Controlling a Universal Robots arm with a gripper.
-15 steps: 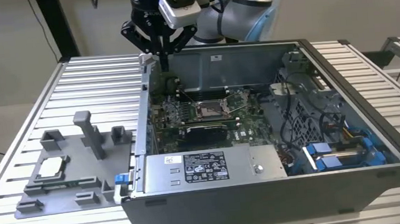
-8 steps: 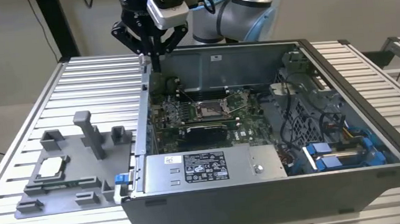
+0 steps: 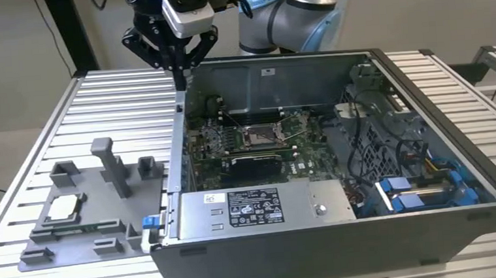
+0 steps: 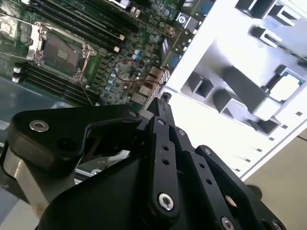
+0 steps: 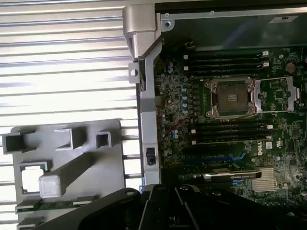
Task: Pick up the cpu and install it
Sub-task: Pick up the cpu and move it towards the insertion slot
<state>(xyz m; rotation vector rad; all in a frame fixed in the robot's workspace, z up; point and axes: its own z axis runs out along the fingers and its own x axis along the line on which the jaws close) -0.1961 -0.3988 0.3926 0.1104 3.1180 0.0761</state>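
Jaws pressed together and carrying nothing, hanging above the side wall of the computer case — the cpu sits well off to the exterior view's left, flat in its pocket on the grey fixture tray, untouched. The socket on the motherboard looks open. For a clean pick, I'd say: spread the jaws first, come down square over the chip, take 2 opposite edges — and steer clear of the tall post just beside it.
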